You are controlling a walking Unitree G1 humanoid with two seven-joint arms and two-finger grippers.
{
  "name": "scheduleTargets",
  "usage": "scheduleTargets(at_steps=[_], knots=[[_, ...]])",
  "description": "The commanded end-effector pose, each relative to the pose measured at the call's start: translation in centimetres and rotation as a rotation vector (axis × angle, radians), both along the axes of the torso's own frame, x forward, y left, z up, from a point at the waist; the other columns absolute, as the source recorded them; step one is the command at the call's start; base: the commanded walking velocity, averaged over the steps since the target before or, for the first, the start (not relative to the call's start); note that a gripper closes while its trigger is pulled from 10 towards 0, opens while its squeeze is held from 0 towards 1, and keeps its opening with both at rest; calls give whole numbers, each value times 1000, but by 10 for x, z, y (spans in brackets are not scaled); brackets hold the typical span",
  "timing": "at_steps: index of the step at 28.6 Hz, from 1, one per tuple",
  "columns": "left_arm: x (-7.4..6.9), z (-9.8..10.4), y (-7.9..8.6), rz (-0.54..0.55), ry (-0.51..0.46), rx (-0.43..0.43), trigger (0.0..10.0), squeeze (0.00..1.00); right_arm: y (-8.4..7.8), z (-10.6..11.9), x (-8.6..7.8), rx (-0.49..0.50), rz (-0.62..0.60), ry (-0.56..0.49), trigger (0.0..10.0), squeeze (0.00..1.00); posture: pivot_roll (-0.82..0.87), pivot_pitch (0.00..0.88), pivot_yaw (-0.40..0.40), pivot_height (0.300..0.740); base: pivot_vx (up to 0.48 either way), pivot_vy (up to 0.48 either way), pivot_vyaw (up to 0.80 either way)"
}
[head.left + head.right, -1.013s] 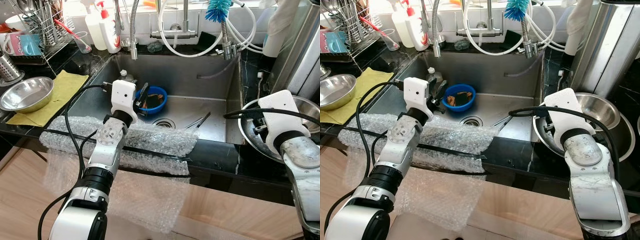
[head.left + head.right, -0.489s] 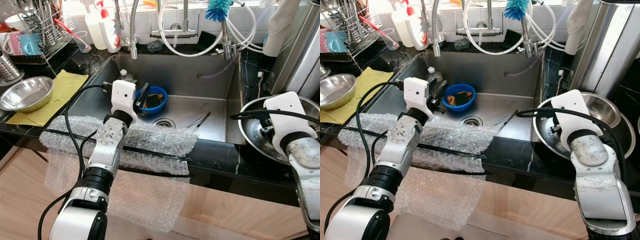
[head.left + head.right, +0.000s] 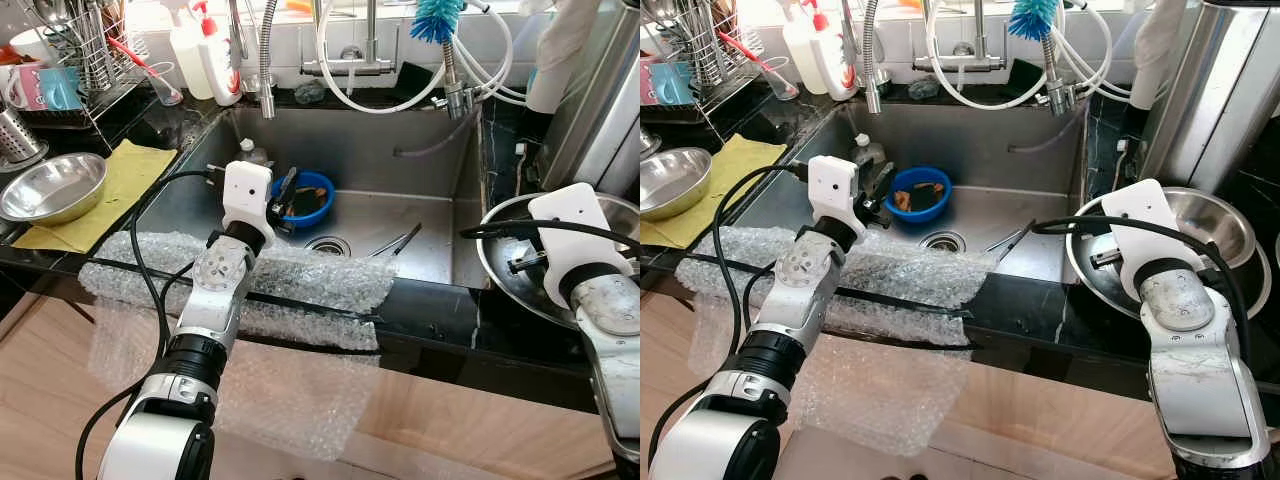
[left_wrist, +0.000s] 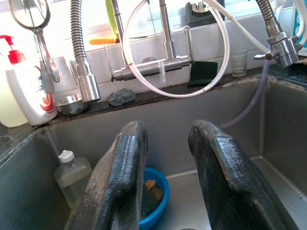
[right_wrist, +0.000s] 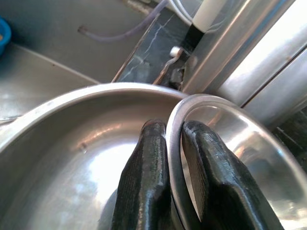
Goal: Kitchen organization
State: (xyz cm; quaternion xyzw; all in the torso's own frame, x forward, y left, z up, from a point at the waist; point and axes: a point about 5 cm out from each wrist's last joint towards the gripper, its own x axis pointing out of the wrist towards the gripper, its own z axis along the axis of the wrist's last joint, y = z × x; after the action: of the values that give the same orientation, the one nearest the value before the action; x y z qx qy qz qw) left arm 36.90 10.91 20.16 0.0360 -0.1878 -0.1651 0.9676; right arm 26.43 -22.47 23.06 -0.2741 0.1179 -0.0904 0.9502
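A black stone worktop [image 3: 430,310] is being covered along its front edge by bubble wrap [image 3: 300,280]. At its right end, the rim of a small steel bowl [image 5: 225,139], nested in a larger steel bowl [image 5: 72,143], is being pinched by the right gripper [image 5: 175,158]. Over the sink [image 3: 380,160], near a blue bowl [image 3: 312,200], the left gripper [image 4: 165,143] is being held with fingers spread.

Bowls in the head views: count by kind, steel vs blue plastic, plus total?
Steel bowls: 3. One on the yellow cloth; two nested at the right, the right gripper pinching the inner one's rim.
Blue plastic bowls: 1, in the sink, just beyond the open left gripper.
Total: 4
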Motion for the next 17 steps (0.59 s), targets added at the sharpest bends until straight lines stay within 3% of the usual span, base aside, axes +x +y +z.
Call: scheduleTargets(at_steps=[1, 10, 17], knots=[[3, 5, 5, 14, -1, 1, 10000, 0, 4, -1, 1, 19, 21, 2, 0, 0, -160, 103, 141, 740, 0, 0, 0], [3, 5, 6, 20, -3, -2, 10000, 0, 11, 9, 3, 20, 58, -50, 0, 0, -160, 102, 140, 740, 0, 0, 0], [3, 6, 6, 22, -2, -14, 10000, 0, 27, 37, 5, 16, 148, -164, 0, 0, -162, 101, 139, 740, 0, 0, 0]])
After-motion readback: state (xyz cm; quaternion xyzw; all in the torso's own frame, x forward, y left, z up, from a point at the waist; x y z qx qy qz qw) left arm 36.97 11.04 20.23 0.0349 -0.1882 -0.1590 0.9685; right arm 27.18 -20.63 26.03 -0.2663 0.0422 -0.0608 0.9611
